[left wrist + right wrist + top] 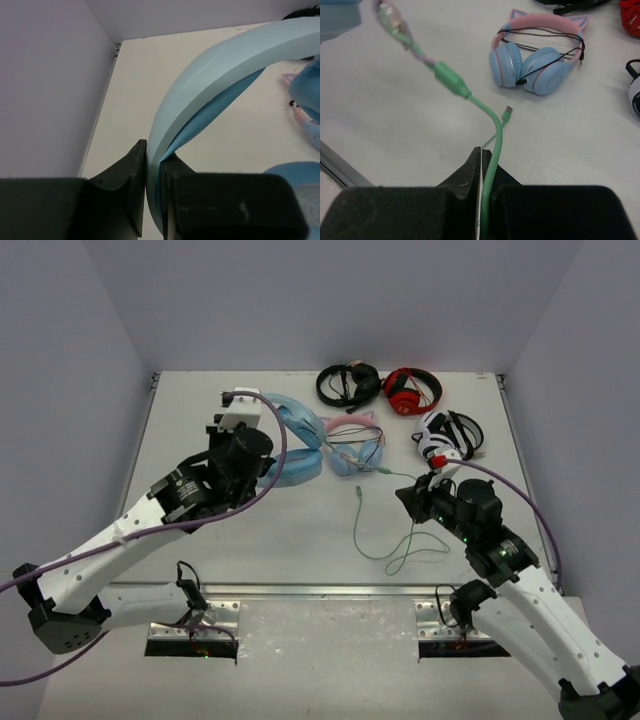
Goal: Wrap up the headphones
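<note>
Left gripper (pixel 262 462), seen from above, sits closed at the headphones (pixel 295 435), toward 11 o'clock of the table (pixel 300 560). Their cable (pixel 372 535) loops off at 4 o'clock, by the right gripper (pixel 413 495).

On your left wrist view, the fingers pinch the headband (pixel 225 65) edge-on.

On your right wrist view, the fingers are pressed onto the cable, with the cat-ear pair (pixel 540 65) at 1 o'clock.

You seem to be just starting the winding. Next, I judge, you carry the cable round the headband without tugging it free.
</note>
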Robot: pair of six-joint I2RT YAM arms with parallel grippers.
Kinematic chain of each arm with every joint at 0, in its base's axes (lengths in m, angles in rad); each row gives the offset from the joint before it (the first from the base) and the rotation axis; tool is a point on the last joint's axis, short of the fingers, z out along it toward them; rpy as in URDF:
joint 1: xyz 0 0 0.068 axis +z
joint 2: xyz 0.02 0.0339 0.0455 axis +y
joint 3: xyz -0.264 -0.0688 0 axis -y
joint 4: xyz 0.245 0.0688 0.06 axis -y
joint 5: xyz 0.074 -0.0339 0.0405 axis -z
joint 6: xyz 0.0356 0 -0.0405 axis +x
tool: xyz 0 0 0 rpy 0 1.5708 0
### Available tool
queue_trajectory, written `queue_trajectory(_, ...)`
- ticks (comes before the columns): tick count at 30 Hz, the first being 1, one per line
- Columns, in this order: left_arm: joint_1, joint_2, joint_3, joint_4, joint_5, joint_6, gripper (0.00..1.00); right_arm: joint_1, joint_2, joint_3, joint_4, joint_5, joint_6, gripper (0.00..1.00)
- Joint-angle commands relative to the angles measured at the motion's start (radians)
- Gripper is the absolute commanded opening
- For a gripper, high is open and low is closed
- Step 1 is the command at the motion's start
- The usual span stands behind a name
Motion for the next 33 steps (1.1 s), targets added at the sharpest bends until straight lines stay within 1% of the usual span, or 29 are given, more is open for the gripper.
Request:
queue_trajectory(1,0.060,0.046,0.004,0.139,0.136,0.031,0.00,0.003,0.016,0.056,-0.079,-0.009,-0.035,0.02)
queue_trajectory(3,0.062,0.095,0.032,0.126,0.151,0.058,0.00,0.003,0.047,0.120,-0.130,-0.029,-0.070,0.05)
queue_trajectory(4,0.062,0.149,0.049,0.092,0.165,0.058,0.00,0.004,0.070,0.148,-0.147,-0.072,-0.082,0.09)
queue_trajectory(5,0.062,0.174,0.065,0.083,0.182,0.058,0.00,0.006,0.123,0.207,-0.165,-0.094,-0.110,0.10)
queue_trajectory(7,0.060,0.235,0.098,0.061,0.229,0.059,0.00,0.020,0.177,0.264,-0.205,-0.136,-0.139,0.11)
queue_trajectory(8,0.060,0.255,0.104,0.058,0.243,0.062,0.00,0.055,0.232,0.315,-0.216,-0.128,-0.179,0.10)
queue_trajectory(9,0.060,0.272,0.109,0.052,0.275,0.067,0.00,0.087,0.262,0.343,-0.249,-0.099,-0.199,0.08)
queue_trajectory(10,0.062,0.305,0.113,0.046,0.277,0.067,0.00,0.162,0.292,0.372,-0.268,-0.015,-0.222,0.07)
queue_trajectory(12,0.060,0.335,0.115,0.037,0.254,0.053,0.00,0.254,0.398,0.461,-0.335,0.090,-0.288,0.08)
queue_trajectory(13,0.062,0.352,0.110,0.034,0.239,0.044,0.00,0.347,0.433,0.488,-0.355,0.160,-0.297,0.08)
queue_trajectory(14,0.065,0.352,0.104,0.038,0.213,0.026,0.00,0.384,0.499,0.528,-0.386,0.285,-0.354,0.08)
queue_trajectory(16,0.086,0.333,0.089,0.040,0.202,-0.002,0.00,0.431,0.542,0.548,-0.397,0.360,-0.359,0.06)
queue_trajectory(17,0.120,0.324,0.086,0.032,0.202,-0.025,0.00,0.431,0.547,0.526,-0.386,0.365,-0.350,0.06)
queue_trajectory(18,0.138,0.292,0.078,0.032,0.205,-0.057,0.00,0.431,0.527,0.503,-0.332,0.359,-0.342,0.08)
queue_trajectory(20,0.197,0.255,0.037,0.050,0.197,-0.072,0.00,0.431,0.488,0.415,-0.276,0.315,-0.313,0.18)
queue_trajectory(21,0.216,0.223,0.024,0.052,0.188,-0.101,0.00,0.431,0.465,0.389,-0.223,0.272,-0.288,0.29)
queue_trajectory(22,0.239,0.206,0.011,0.060,0.190,-0.111,0.00,0.431,0.423,0.363,-0.199,0.252,-0.267,0.32)
queue_trajectory(23,0.290,0.192,-0.012,0.061,0.193,-0.122,0.00,0.429,0.405,0.320,-0.184,0.236,-0.239,0.32)
queue_trajectory(24,0.313,0.163,-0.022,0.063,0.200,-0.143,0.00,0.431,0.389,0.302,-0.161,0.225,-0.224,0.32)
queue_trajectory(26,0.374,0.131,-0.036,0.078,0.229,-0.157,0.00,0.428,0.349,0.233,-0.139,0.228,-0.196,0.28)
queue_trajectory(27,0.387,0.100,-0.046,0.083,0.254,-0.166,0.00,0.428,0.336,0.208,-0.107,0.228,-0.188,0.25)
queue_trajectory(28,0.398,0.086,-0.049,0.095,0.271,-0.166,0.00,0.428,0.323,0.180,-0.087,0.241,-0.182,0.20)
queue_trajectory(29,0.417,0.074,-0.051,0.096,0.282,-0.177,0.01,0.426,0.300,0.138,-0.067,0.250,-0.167,0.20)
queue_trajectory(31,0.453,0.051,-0.049,0.096,0.288,-0.181,0.00,0.425,0.271,0.092,-0.061,0.267,-0.136,0.25)
queue_trajectory(33,0.474,0.045,-0.039,0.092,0.309,-0.188,0.00,0.425,0.251,0.056,-0.044,0.258,-0.123,0.25)
